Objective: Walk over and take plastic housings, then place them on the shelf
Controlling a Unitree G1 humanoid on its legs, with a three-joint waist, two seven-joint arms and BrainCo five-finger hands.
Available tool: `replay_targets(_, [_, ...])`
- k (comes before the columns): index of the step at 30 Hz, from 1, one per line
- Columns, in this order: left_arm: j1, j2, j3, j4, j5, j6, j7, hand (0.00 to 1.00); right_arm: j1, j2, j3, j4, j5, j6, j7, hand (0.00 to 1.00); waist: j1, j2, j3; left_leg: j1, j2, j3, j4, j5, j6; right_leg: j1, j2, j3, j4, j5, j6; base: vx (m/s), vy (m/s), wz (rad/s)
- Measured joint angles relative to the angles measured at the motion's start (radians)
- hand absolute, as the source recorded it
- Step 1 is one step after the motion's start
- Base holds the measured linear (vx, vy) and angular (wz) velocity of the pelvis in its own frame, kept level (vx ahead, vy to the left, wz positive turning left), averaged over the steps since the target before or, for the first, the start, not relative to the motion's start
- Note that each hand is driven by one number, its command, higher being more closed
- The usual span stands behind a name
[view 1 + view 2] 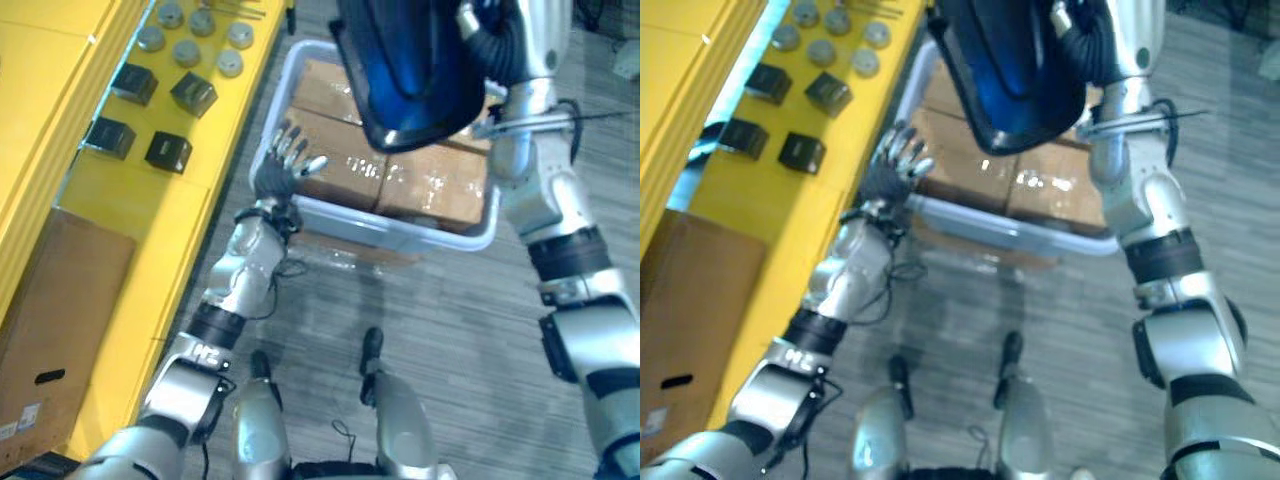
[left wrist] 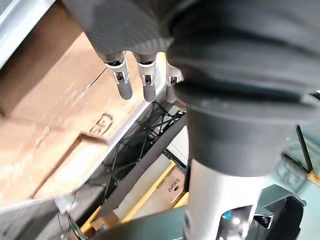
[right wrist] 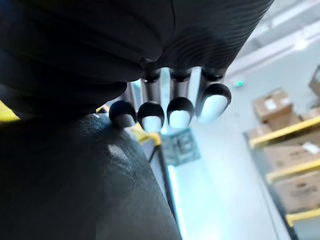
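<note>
A large dark plastic housing [image 1: 410, 70] with a glossy blue inner face is held up high over the bin, at the end of my raised right arm. In the right wrist view my right hand [image 3: 180, 110] has its dark fingertips curled over the housing's black edge [image 3: 75, 190]. My left hand [image 1: 278, 170] hovers by the bin's left rim with its fingers spread and straight, holding nothing. Past the straight fingers [image 2: 147, 82] in the left wrist view lies brown cardboard [image 2: 50, 110]. The yellow shelf [image 1: 150, 260] runs along my left side.
A pale grey bin [image 1: 400, 235] packed with cardboard boxes [image 1: 440, 185] stands on the floor ahead. On the shelf are several small black boxes [image 1: 193, 93], several grey discs [image 1: 187, 50] and a flat brown carton [image 1: 50, 320].
</note>
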Motion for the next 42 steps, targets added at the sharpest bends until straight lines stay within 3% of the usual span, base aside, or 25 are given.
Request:
replay_targets(5, [-0.003, 0.0, 0.0, 0.033, -0.065, -0.006, -0.017, 0.0, 0.032, 0.002, 0.046, 0.0, -0.03, -0.027, 0.026, 1.0, 0.0, -0.006, -0.004, 0.013, -0.005, 0.007, 0.001, 0.001, 0.001, 0.032, 0.0, 0.006, -0.048, 0.028, 0.003, -0.02, 0.021, -0.04])
replay_targets(14, [-0.025, -0.002, -0.007, 0.033, -0.063, -0.011, -0.012, 0.0, 0.072, 0.026, 0.086, 0.002, -0.036, -0.048, 0.04, 1.0, 0.004, -0.007, -0.005, -0.005, -0.007, -0.008, 0.002, 0.009, 0.003, 0.036, 0.0, -0.013, -0.068, 0.043, 0.001, -0.02, 0.008, 0.05])
replay_targets(24, [-0.025, -0.011, -0.021, 0.076, -0.062, 0.0, 0.011, 0.0, 0.135, 0.13, 0.129, 0.012, -0.025, -0.053, 0.056, 1.0, 0.022, -0.011, -0.009, 0.004, -0.011, -0.011, 0.001, 0.01, 0.004, 0.069, 0.001, -0.018, -0.116, 0.066, 0.002, 0.0, 0.005, 0.0])
replay_targets(25, [-0.025, -0.011, -0.023, 0.083, -0.062, 0.001, 0.016, 1.0, 0.147, 0.139, 0.131, 0.023, -0.024, -0.054, 0.053, 1.0, 0.025, -0.011, -0.009, 0.004, -0.011, -0.012, 0.001, 0.011, 0.005, 0.07, 0.001, -0.019, -0.116, 0.066, 0.002, 0.0, 0.0, 0.0])
replay_targets(42, [-0.002, 0.004, -0.021, 0.143, -0.016, -0.025, 0.051, 1.0, 0.223, 0.236, 0.186, 0.027, 0.057, -0.06, -0.014, 1.0, 0.03, -0.012, -0.01, 0.001, -0.023, -0.04, 0.001, 0.012, 0.005, 0.102, -0.003, -0.039, -0.155, 0.083, 0.006, 0.0, 0.005, 0.04])
